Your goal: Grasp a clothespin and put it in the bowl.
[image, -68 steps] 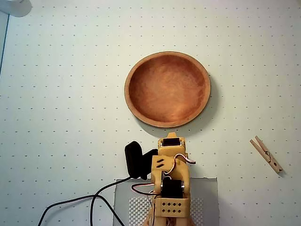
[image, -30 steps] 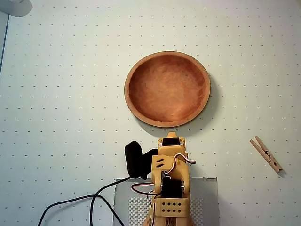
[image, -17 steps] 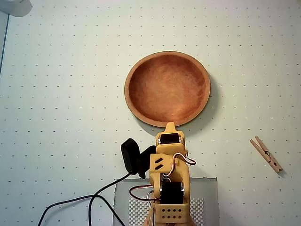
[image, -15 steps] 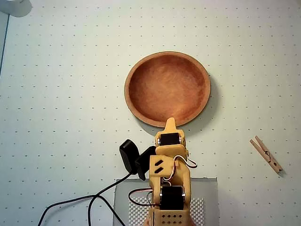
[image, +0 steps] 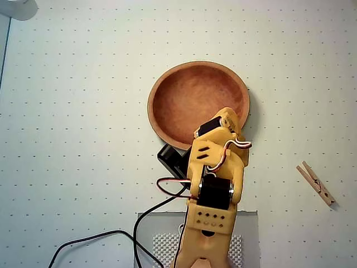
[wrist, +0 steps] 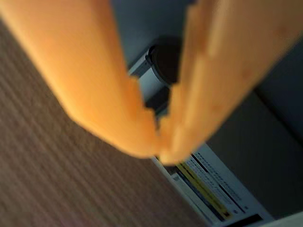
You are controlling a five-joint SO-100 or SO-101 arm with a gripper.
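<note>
Clothespin [image: 316, 183] lies well right of bowl [image: 167, 89].

There is one bowl [image: 184, 100], round and brown. There is one clothespin [image: 316, 183], small and made of wood. There is one robot arm [image: 215, 190], and it is yellow. The arm has one claw [wrist: 160, 142], and the claw has two fingers [wrist: 94, 80], seen close up in the wrist view. There is one black cable [image: 95, 240] on the counter [image: 72, 111]. There is one grey mat [image: 248, 234] under the arm. One pale round thing [image: 17, 8] sits in the top corner, cut off by the edge.
</note>
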